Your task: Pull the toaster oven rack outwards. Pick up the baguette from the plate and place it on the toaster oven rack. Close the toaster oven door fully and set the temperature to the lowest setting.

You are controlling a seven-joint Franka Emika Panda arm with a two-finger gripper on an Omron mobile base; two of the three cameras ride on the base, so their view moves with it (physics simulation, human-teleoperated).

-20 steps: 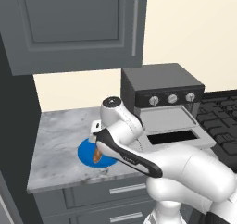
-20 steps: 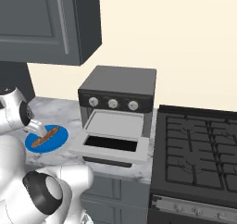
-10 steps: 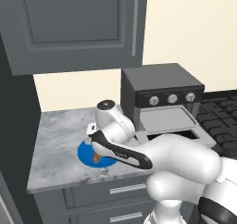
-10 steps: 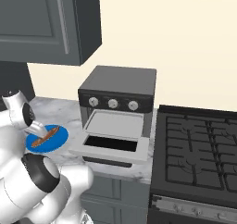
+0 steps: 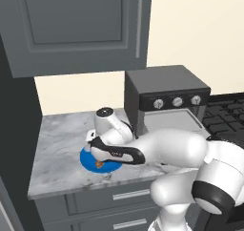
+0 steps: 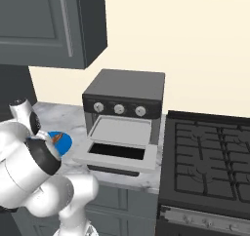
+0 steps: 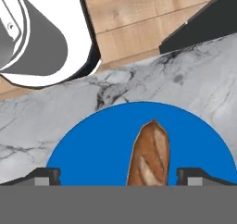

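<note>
Since the earlier frames the white arm has folded lower and further over the counter, so that its hand now sits right above the plate.

In the left base view, the hand with the two-finger gripper [image 5: 101,159] hangs just over the flat round bright-blue plate [image 5: 87,157] on the grey-veined marble counter [image 5: 59,144]. A small brown patch of the slim brown baguette [image 5: 99,164] shows under the hand. To the gripper's right stands the boxy dark-grey toaster oven [image 5: 164,95] with three round knobs; its thin flat light-grey rack [image 5: 170,120] is pulled outwards from the opening.

In the right base view, the arm covers most of the plate [image 6: 64,141], leaving a blue edge and a brown tip of the baguette [image 6: 57,138]. Further right of it, the toaster oven [image 6: 125,98] has its light-grey windowed door [image 6: 118,155] folded down flat, with the rack [image 6: 122,130] drawn out above it.

In the hand view, the two dark fingertips [image 7: 46,176] stand wide apart, holding nothing. The baguette [image 7: 149,154] lies on the plate [image 7: 92,144] between them, nearer the one on the view's right, its pointed end aimed away from the hand. It touches neither tip.
</note>
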